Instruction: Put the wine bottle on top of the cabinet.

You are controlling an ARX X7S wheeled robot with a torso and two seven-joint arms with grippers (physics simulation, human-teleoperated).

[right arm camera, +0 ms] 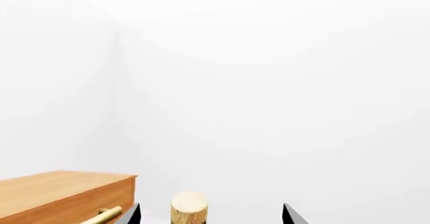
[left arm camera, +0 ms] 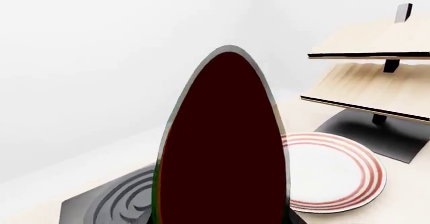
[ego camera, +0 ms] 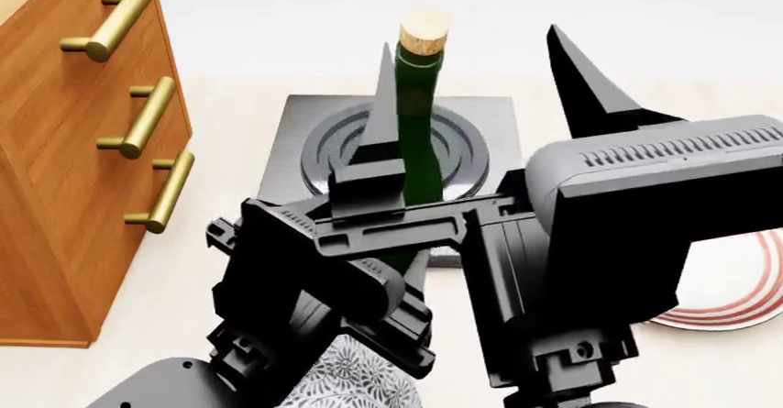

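1. My left claw point(ego camera: 394, 115) pinches the wine bottle point(ego camera: 416, 124), which stands upright above the dark ringed stand point(ego camera: 478, 142) on the counter point(ego camera: 233, 133).
2. My right claw point(right arm camera: 211, 215) is spread around the cork.
3. The cabinet point(ego camera: 61, 179) stands beside, to the left.

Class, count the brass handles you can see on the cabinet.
3 in the head view, on the cabinet front: top, middle, lowest. More may lie outside the frame.
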